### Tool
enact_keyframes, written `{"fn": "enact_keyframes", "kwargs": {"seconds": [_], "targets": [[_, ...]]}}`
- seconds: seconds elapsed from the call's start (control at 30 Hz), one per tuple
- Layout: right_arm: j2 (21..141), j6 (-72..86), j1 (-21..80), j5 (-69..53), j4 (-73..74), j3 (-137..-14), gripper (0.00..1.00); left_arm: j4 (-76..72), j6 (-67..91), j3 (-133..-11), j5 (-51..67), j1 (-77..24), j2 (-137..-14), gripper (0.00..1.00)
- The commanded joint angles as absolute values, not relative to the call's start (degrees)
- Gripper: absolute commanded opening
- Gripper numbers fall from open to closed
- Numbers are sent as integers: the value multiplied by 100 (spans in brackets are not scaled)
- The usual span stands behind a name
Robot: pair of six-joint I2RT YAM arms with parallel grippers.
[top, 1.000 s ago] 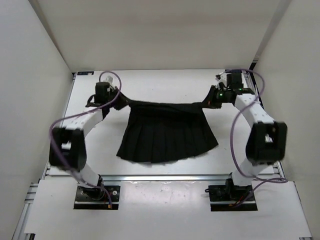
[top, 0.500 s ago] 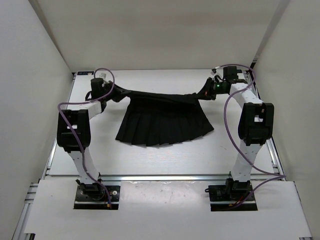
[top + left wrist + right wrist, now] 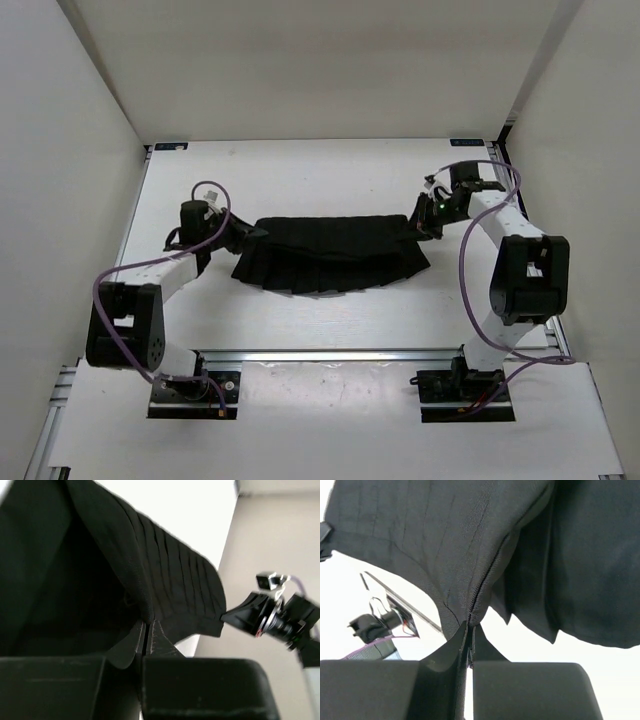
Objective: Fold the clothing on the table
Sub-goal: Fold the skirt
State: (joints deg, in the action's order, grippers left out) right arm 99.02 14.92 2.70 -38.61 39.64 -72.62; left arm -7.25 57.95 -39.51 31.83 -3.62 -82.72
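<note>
The clothing (image 3: 330, 250), a black pleated garment, is being folded over on itself across the middle of the white table (image 3: 300, 180). My left gripper (image 3: 243, 233) is shut on its left top corner, and my right gripper (image 3: 413, 222) is shut on its right top corner. From the left wrist, the closed fingertips (image 3: 148, 626) pinch a fold of the clothing (image 3: 165, 575). Seen from the right wrist, the gripper (image 3: 470, 625) nips the hemmed edge of the clothing (image 3: 445, 535), which hangs in layers above the white surface.
Silver rails (image 3: 330, 353) run along the table's near edge, with both arm bases (image 3: 190, 388) just in front of them. White walls (image 3: 60, 150) close in the left, right and back. Purple cables (image 3: 470, 250) loop off both arms.
Both grippers have come toward me and down with the garment's top edge. The top half is now being carried over the lower half, and the spread skirt has become a shorter band.
</note>
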Motion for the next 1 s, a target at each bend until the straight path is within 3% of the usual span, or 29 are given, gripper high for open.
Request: {"fn": "enact_keyframes", "kwargs": {"seconds": [0.0,0.2,0.43,0.8,0.87,0.9,0.93,0.97], "targets": [[9721,1038,255,-3438,4630,-7032,0,-46,5423,-3675,2822,-720,-7840,0],[10125,765,474,-2831,5141,-7075,0,870,5054,-3166,1767,-1081,-7489,0],[10318,712,879,-1716,5642,-7224,0,1212,4984,-2909,1477,-1169,-7199,0],[10503,773,694,-1248,5818,-7436,1,1634,4905,-3006,1687,-1292,-6838,0],[10529,791,747,-1065,5836,-7426,25,1705,4913,-2884,1784,-1327,-6715,14],[10538,817,791,-968,5862,-7401,37,1775,4913,-2839,1836,-1318,-6619,30],[10521,826,817,-732,5871,-7418,45,1801,4930,-2717,1889,-1318,-6470,58],[10512,887,826,-538,5906,-7409,46,1897,4939,-2681,1951,-1310,-6390,59]]}}
